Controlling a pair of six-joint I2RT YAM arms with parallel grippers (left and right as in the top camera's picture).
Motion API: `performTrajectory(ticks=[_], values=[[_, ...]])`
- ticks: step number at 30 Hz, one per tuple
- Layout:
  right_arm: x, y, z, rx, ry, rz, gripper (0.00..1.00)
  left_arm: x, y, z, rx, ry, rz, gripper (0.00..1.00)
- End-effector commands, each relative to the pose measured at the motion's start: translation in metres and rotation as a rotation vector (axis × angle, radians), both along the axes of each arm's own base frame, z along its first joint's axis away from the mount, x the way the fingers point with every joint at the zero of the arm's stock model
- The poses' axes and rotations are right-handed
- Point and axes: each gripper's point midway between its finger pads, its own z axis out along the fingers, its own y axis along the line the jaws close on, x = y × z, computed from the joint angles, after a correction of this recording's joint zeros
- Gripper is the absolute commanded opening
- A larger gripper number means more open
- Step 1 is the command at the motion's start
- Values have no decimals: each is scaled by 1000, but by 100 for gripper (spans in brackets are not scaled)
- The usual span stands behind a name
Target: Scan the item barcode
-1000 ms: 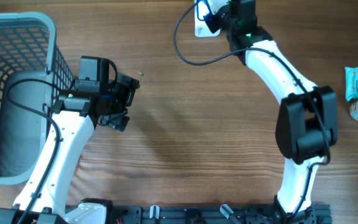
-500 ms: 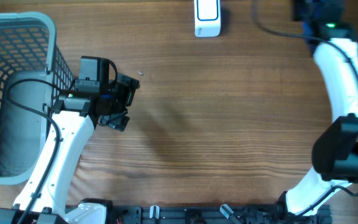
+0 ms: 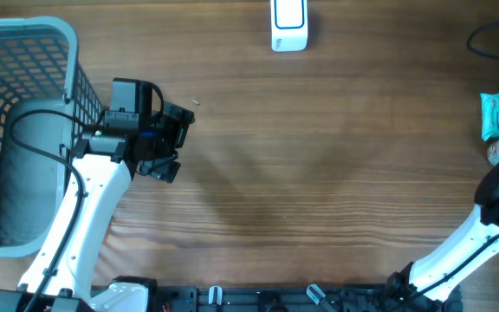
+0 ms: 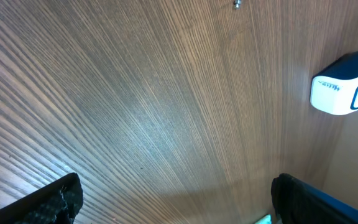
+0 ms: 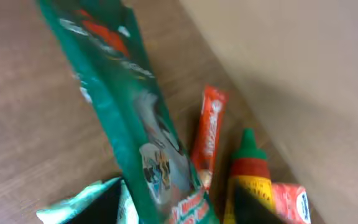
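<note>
Clearly blurred, the right wrist view shows the right gripper (image 5: 178, 210) with its dark fingers (image 5: 101, 205) spread apart. A long green packet (image 5: 135, 118) runs between them with gaps on both sides, so nothing is clamped. Beside that packet lie a red stick sachet (image 5: 209, 134), a bottle (image 5: 248, 177) with a green cap, and a pale green pouch (image 5: 79, 204). Overhead, pouch and bottle sit at the right edge of the wooden table (image 3: 319, 173), well apart from the white scanner (image 3: 288, 26) at its far edge. The left gripper (image 3: 177, 143) hovers wide open and empty near the basket (image 3: 59, 52).
</note>
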Motion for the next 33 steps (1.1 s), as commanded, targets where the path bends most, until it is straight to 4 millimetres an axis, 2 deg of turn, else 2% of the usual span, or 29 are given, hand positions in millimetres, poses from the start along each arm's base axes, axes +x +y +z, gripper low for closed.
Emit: performTrajectory(ticks=[1, 3, 5, 7, 8, 9, 11, 12, 14, 16, 19, 25, 27, 29, 31, 33], values=[[7, 10, 57, -23, -158, -53, 100, -2, 0, 3, 1, -12, -15, 100], [7, 22, 88, 15, -259, -52, 100, -2, 0, 3, 1, -12, -16, 100], [11, 48, 122, 84, -356, 24, 100, -2, 0, 3, 1, -12, -16, 100], [14, 84, 166, 176, -478, 140, 100, -2, 0, 3, 1, -12, -15, 100], [12, 111, 197, 236, -559, 218, 100, -2, 0, 3, 1, -12, -16, 100], [9, 127, 217, 269, -605, 263, 100, -2, 0, 3, 1, -12, -16, 100], [-8, 169, 262, 353, -704, 361, 100, -2, 0, 3, 1, -12, -16, 100], [-23, 196, 285, 407, -749, 410, 100, -2, 0, 3, 1, -12, -15, 100], [-48, 228, 309, 481, -788, 451, 100, -2, 0, 3, 1, -12, -16, 100], [-83, 262, 329, 583, -823, 454, 100, -2, 0, 3, 1, -12, -16, 100], [-130, 287, 331, 718, -825, 366, 100, -2, 0, 3, 1, -12, -16, 100], [-205, 314, 316, 908, -803, 171, 100, -2, 0, 3, 1, -12, -16, 100], [-223, 318, 310, 948, -796, 111, 100, -2, 0, 3, 1, -12, -15, 100], [-235, 312, 304, 903, -792, 65, 100, -2, 0, 3, 1, -12, -16, 100], [-249, 309, 292, 880, -756, 7, 100, -2, 0, 3, 1, -12, -16, 100], [-258, 314, 278, 882, -680, 7, 100, -2, 0, 3, 1, -12, -16, 100]])
